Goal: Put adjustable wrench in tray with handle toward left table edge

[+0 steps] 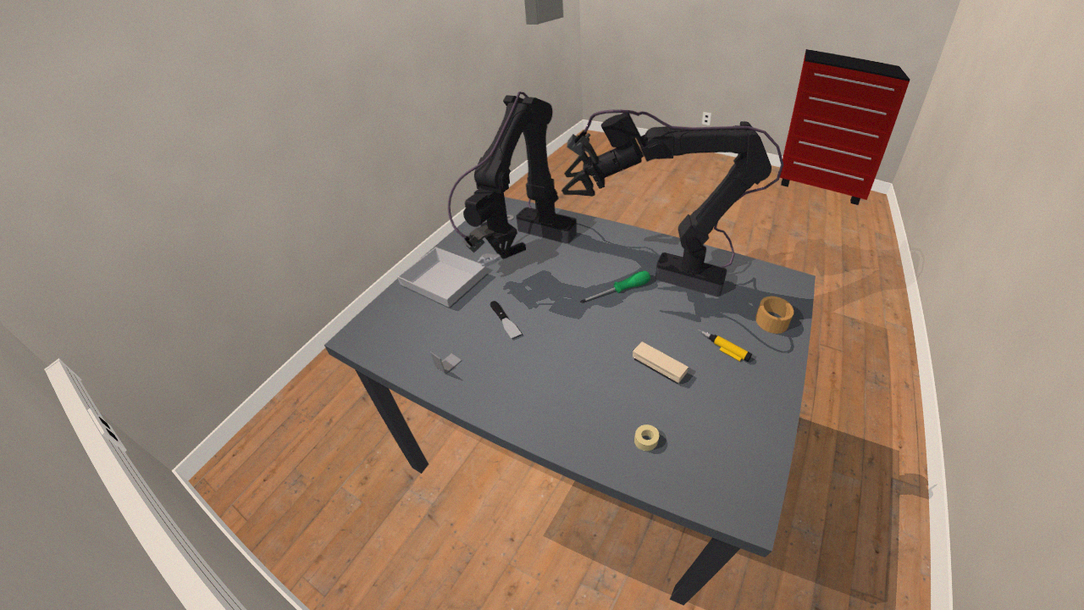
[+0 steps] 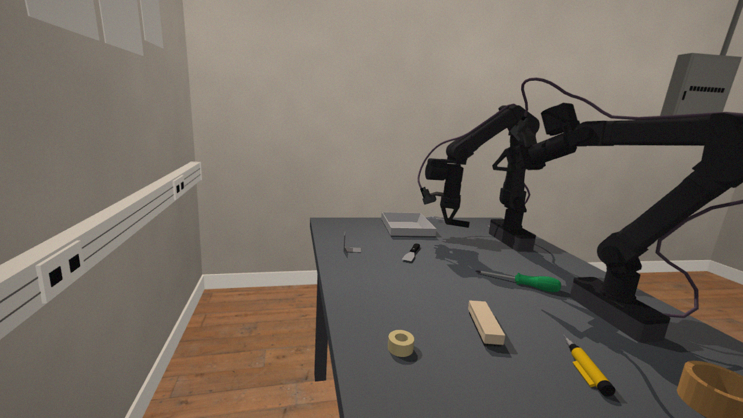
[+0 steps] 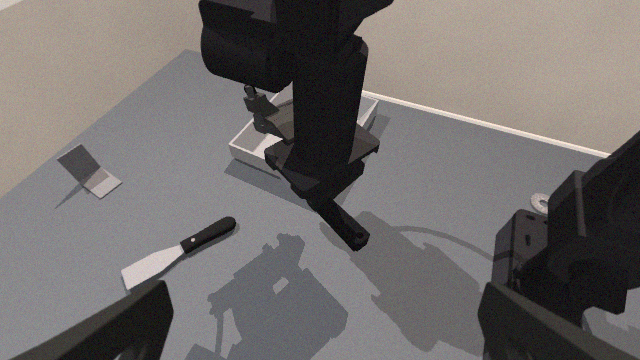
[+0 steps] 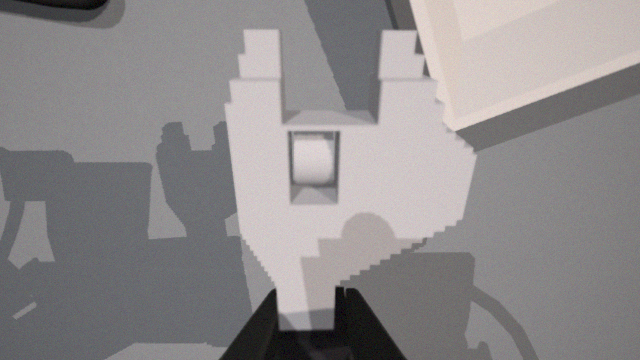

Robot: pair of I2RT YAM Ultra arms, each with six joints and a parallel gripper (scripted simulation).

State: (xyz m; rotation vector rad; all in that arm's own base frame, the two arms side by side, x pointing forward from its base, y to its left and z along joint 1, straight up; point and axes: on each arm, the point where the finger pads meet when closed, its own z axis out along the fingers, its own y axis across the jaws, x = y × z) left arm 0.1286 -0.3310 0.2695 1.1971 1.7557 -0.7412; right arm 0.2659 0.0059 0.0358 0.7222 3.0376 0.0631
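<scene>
The adjustable wrench is held level above the table, beside the tray. Its black handle (image 1: 513, 251) (image 2: 458, 223) (image 3: 345, 227) points toward the left arm's side, and its pale head (image 1: 487, 259) (image 4: 390, 170) overlaps the tray's corner in the right wrist view. My right gripper (image 4: 314, 304) is shut on the wrench near where head and handle meet. The white tray (image 1: 448, 298) (image 2: 409, 233) (image 3: 252, 162) (image 4: 530, 70) is right way up; nothing shows inside it, though the arm hides part of it in the left wrist view. My left gripper (image 1: 565, 182) (image 3: 325, 296) is open and empty, high above the table.
A scraper (image 1: 506, 319) (image 3: 182, 250) and a bent metal bracket (image 1: 447, 363) (image 3: 95, 175) lie near the tray. A green screwdriver (image 1: 633, 281) lies before the left arm's base. A pale block (image 1: 659, 362), yellow knife (image 1: 729, 347) and tape rolls (image 1: 646, 437) are farther off.
</scene>
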